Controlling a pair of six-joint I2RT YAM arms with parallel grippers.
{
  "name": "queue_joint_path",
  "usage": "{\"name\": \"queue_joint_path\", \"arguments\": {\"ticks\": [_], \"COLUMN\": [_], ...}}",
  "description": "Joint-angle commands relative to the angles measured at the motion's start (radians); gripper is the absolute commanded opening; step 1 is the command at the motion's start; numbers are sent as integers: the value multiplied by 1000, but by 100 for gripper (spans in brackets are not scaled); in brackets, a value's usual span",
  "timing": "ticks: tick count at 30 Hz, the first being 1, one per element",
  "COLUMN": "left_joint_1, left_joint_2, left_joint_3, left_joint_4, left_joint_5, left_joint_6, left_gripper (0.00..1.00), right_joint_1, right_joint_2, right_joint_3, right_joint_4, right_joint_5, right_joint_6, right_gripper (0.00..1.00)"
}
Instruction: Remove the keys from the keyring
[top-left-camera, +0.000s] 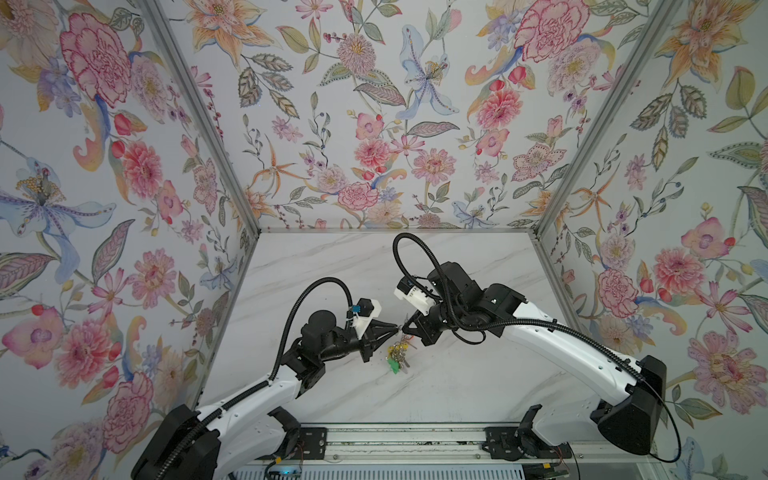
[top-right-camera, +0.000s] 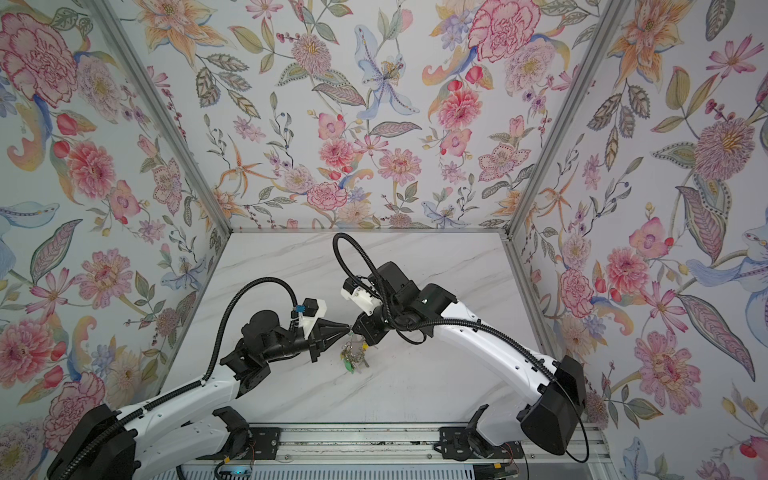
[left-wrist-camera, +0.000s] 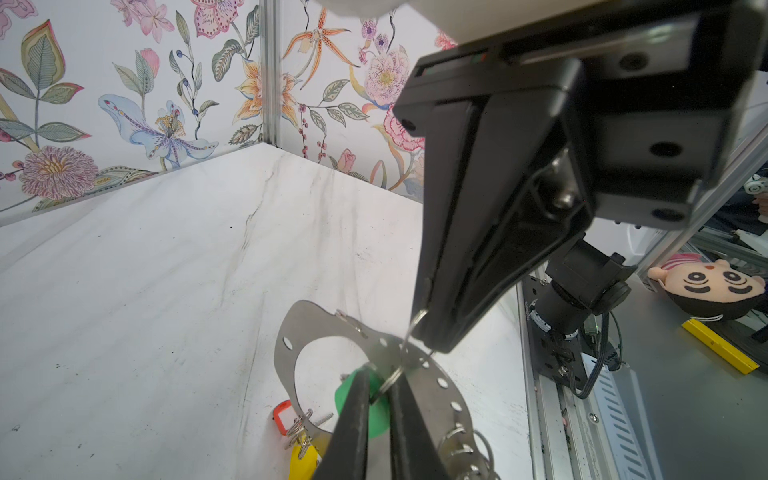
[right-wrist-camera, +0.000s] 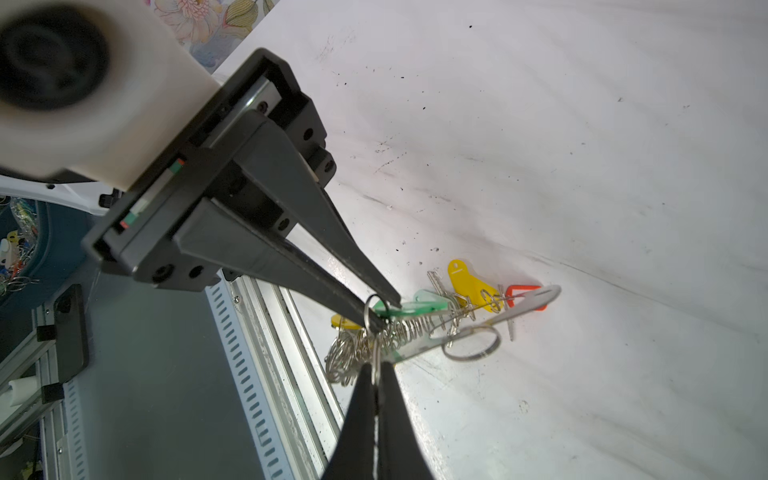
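The keyring (left-wrist-camera: 307, 328), a flat grey metal hoop with holes round its rim, hangs tilted between both grippers over the marble table (top-left-camera: 457, 374); in both top views it shows as a small cluster (top-left-camera: 400, 347) (top-right-camera: 353, 351). My right gripper (right-wrist-camera: 376, 368) is shut on a small wire ring at its rim. My left gripper (left-wrist-camera: 383, 376) is closing on another small wire ring (left-wrist-camera: 390, 380) in front of a green tag (left-wrist-camera: 374, 419). The two fingertips nearly touch (top-left-camera: 401, 328). Keys with yellow (right-wrist-camera: 465, 276) and red-orange (right-wrist-camera: 525, 291) tags dangle from the hoop's lower end.
An aluminium rail (top-left-camera: 415, 440) carrying both arm bases runs along the table's front edge. Floral walls (top-left-camera: 374, 124) enclose the back and both sides. Outside the cell lie a plush doll's head (left-wrist-camera: 715, 282) and a yellow bar (left-wrist-camera: 719, 345).
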Motion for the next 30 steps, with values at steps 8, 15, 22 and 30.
{"name": "queue_joint_path", "arguments": {"ticks": [8,15,22,30], "left_joint_1": [1,2,0,-7], "left_joint_2": [-20,-15,1,4], "left_joint_3": [-37,-38,-49,-66], "left_joint_4": [69,78,123,160], "left_joint_5": [0,3,18,19], "left_joint_6": [-26,-32,-57,-79], "left_gripper": [1,0,0,0], "right_joint_1": [2,5,14,62], "right_joint_2": [-70,-104,-146,-196], "right_joint_3": [-60,-133,-222,-319], "right_joint_4": [161,293,448,614], "right_joint_5": [17,32,60,211], "right_joint_6": [52,109,165,212], "right_gripper": [0,0,0,0]}}
